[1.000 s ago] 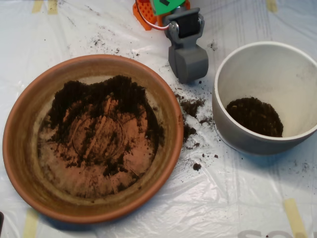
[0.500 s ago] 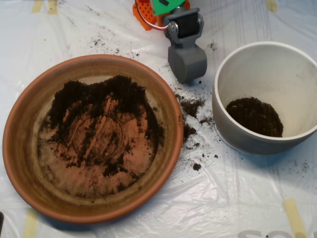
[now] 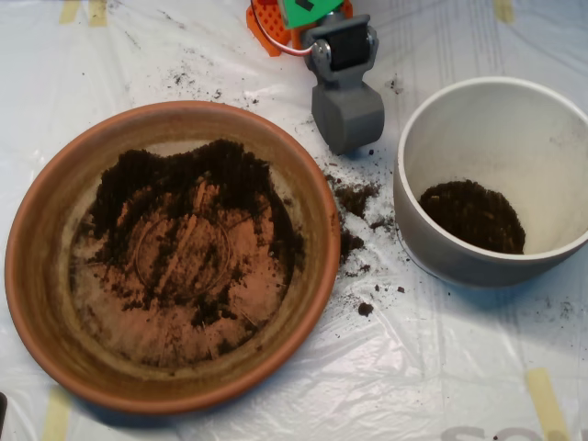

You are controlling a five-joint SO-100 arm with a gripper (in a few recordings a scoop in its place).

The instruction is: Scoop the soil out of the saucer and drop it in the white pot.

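Overhead view: soil (image 3: 473,214) is lying in the white pot (image 3: 432,241), most remaining in the saucer (image 3: 37,230); tool (image 3: 347,118) at twelve o'clock is hanging clenched, seemingly empty.

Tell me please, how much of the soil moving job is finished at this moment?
Done: a dark heap of soil already lies in the white pot. In hand: the shut gripper hangs empty between the two dishes over the plastic sheet, in neither dish. Left: much soil remains in the saucer, mostly toward its upper side, and spilled crumbs lie between saucer and pot.
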